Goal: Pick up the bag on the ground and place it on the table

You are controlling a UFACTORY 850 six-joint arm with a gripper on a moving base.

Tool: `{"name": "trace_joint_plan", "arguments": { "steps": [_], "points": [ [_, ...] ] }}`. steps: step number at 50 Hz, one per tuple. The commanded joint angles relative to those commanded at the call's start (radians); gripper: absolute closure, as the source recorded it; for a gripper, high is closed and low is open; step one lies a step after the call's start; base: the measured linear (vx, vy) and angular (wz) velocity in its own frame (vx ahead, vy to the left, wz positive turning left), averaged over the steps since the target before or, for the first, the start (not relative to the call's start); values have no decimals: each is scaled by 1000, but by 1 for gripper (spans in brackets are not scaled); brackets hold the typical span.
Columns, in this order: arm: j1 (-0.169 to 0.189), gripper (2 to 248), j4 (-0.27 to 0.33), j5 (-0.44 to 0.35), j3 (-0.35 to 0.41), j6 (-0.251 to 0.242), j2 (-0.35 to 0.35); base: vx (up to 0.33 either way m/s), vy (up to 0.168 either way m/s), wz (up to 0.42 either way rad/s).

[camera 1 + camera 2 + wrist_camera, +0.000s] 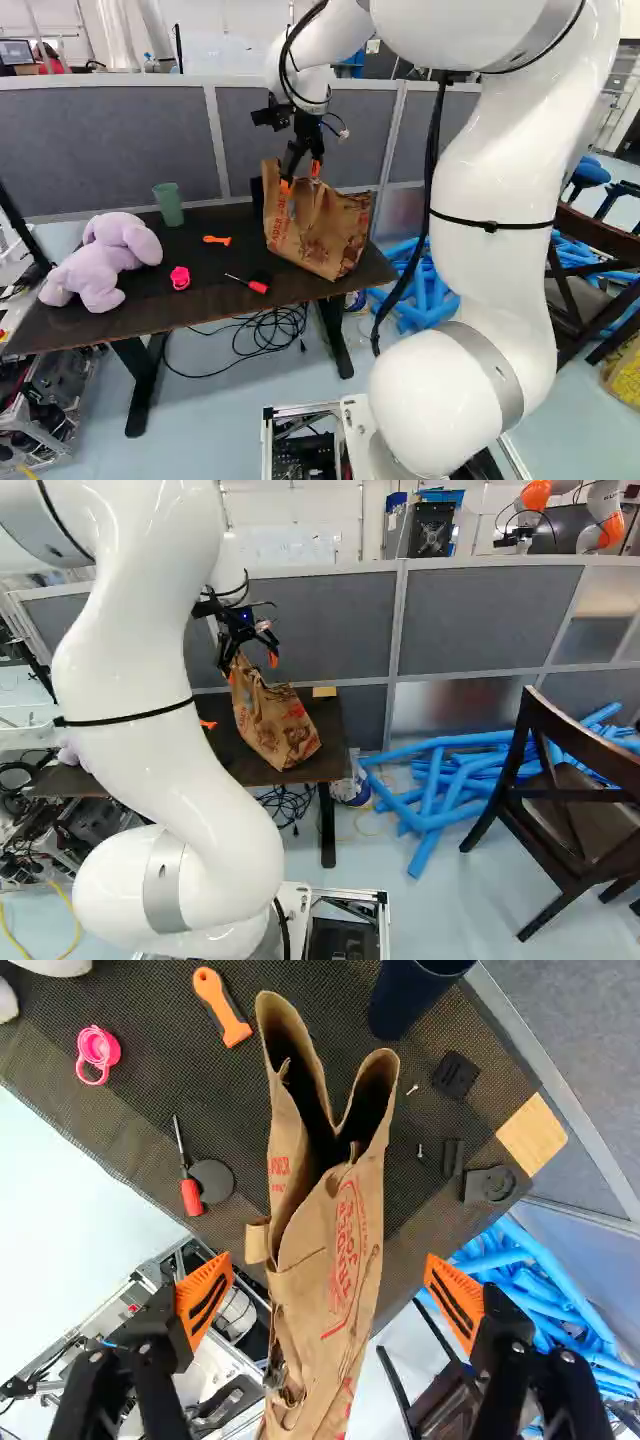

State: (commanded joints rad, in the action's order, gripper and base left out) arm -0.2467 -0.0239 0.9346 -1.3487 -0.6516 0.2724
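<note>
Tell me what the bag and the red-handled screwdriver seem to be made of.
The bag looks like matte brown paper, given its sharp creases. The screwdriver probably has a plastic handle, smooth and evenly red; its thin grey shaft suggests metal.

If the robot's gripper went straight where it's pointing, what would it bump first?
Probably the brown paper bag, right in line with the open gripper. How close is hard to tell.

A robotics lab; another robot (536,494) beyond grey partition panels (490,620); tangled cables (275,325) and a screwdriver (190,1197) show it.
</note>
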Motion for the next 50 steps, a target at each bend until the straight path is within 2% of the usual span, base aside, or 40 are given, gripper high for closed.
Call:
{"name": "trace_joint_plan", "arguments": {
  "steps": [50],
  "points": [
    [6, 3, -14, 206, -43, 0, -103, 0, 0, 0]
  ]
}}
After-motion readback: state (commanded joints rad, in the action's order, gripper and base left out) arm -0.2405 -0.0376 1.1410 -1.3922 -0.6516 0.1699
